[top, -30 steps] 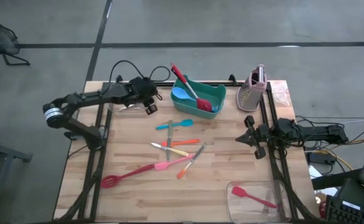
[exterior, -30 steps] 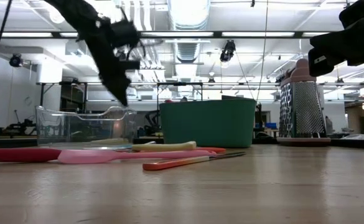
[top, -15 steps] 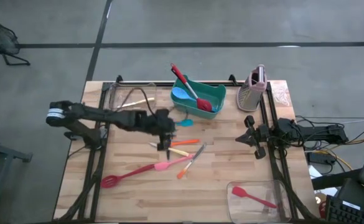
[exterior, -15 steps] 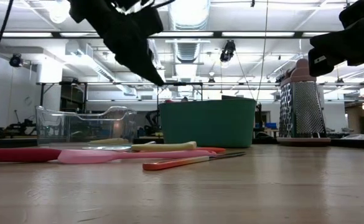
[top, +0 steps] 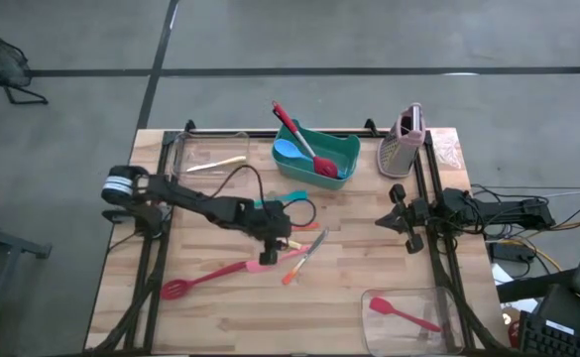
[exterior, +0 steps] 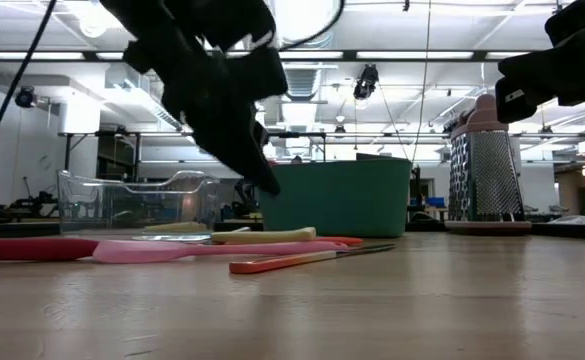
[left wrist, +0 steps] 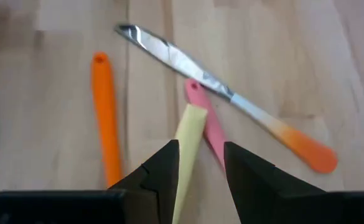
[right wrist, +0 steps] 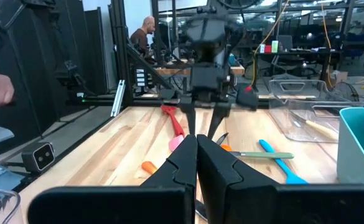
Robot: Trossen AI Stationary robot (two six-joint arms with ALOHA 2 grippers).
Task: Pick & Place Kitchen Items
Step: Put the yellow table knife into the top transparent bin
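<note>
Yellow handle [top: 286,244] lies mid-table from above, under the left gripper [top: 270,241]; the right gripper [top: 397,220] waits shut, farther off. At the left wrist, part-open, empty fingers [left wrist: 160,177] straddle the handle [left wrist: 188,146], running lengthwise between them.

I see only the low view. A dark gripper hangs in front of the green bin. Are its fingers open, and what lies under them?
Observer: That is the left gripper. Its fingers are open, one on each side of a pale yellow straight handle, not closed on it.
Operator: What lies close to that handle?
Observer: A pink handle lies right beside it, and a metal knife with an orange handle crosses the pink one.
Operator: And the other arm?
Observer: The right gripper is shut, waiting near the right edge of the wooden table.
</note>
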